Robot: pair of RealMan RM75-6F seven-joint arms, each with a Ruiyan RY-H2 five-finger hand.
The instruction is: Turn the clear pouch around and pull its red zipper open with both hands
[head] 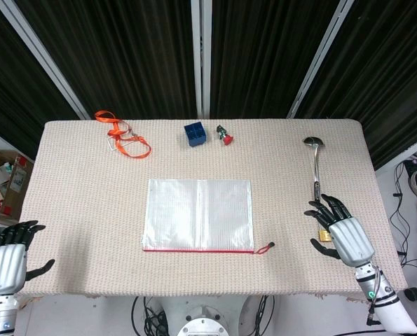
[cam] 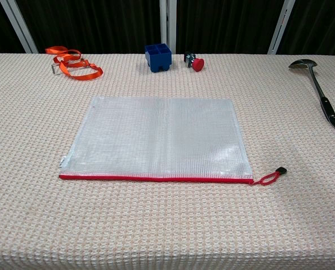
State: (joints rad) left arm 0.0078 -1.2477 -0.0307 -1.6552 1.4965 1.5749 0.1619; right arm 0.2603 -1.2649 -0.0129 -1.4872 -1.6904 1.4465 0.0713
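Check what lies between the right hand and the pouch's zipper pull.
Nothing: in the head view only bare tablecloth separates the right hand from the zipper pull of the clear pouch. The ladle lies farther back.

One pouch [head: 200,214], one ladle [head: 315,166], one lanyard [head: 121,136], one blue box [head: 195,134]

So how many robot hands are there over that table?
2. The left hand hovers off the table's near-left corner, fingers apart. The right hand is at the near-right edge, beside the metal ladle.
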